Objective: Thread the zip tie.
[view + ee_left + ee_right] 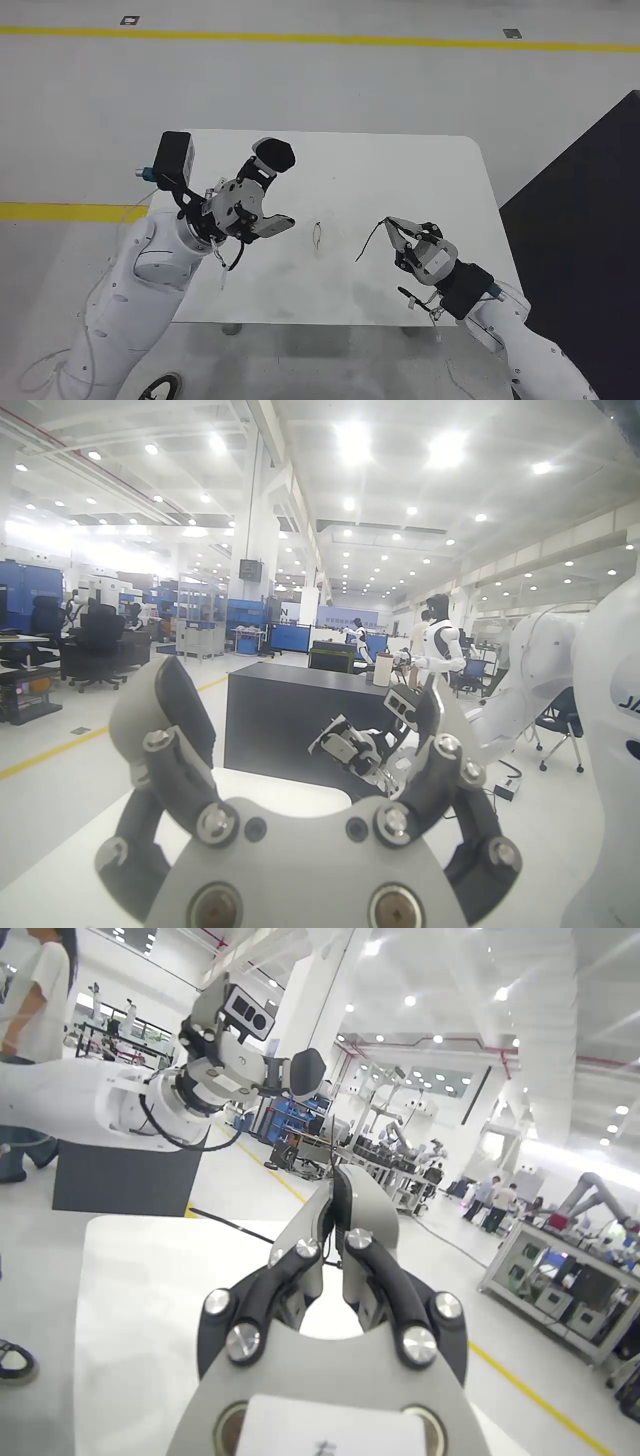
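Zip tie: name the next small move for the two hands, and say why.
Probably bring the left hand across toward the free end of the zip tie. The right hand is shut on the zip tie with its loose end sticking out, while the left hand is open, empty and well apart from it, so threading likely needs a second grip.

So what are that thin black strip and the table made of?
The zip tie: likely flexible black plastic, since it curves out of the right hand. The table: smooth matte white top with rounded corners, perhaps laminate or painted board; the look leaves that open.
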Controlling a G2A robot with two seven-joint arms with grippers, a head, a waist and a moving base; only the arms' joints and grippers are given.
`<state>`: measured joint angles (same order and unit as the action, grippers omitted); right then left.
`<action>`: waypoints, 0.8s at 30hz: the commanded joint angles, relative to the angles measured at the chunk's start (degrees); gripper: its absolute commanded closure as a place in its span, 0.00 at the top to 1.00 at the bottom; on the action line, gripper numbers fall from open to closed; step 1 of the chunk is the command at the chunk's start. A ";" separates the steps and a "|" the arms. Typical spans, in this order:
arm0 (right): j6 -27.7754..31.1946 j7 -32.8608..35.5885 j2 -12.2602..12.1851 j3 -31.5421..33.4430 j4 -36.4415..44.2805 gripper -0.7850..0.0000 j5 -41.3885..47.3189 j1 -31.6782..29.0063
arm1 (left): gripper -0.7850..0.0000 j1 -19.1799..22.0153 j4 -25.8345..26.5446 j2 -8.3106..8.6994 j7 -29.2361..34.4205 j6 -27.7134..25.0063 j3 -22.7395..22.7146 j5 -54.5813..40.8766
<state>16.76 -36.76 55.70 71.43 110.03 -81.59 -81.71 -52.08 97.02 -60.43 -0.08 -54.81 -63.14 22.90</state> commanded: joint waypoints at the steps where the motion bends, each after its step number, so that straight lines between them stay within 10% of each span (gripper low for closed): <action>1: -0.11 -0.21 -0.01 0.04 -0.01 0.00 -0.29 0.01 | 1.00 0.00 -0.02 -0.06 0.15 0.07 0.16 0.06; 8: -0.11 -0.21 -0.01 0.04 -0.01 0.00 -0.29 0.01 | 1.00 -0.49 0.03 -0.09 0.54 0.87 0.31 0.04; 18: -0.11 -0.21 -0.01 0.04 -0.01 0.00 -0.29 0.01 | 1.00 1.11 -1.21 -0.17 18.30 5.55 5.24 -3.27; 24: 2.56 -0.94 -0.06 -0.57 1.16 0.00 -1.59 0.05 | 1.00 2.04 -1.31 -0.38 12.88 5.15 1.59 -5.38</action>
<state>17.28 -37.15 55.68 71.21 110.51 -82.34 -81.69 -50.16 95.67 -60.78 15.13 -49.61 -60.17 17.66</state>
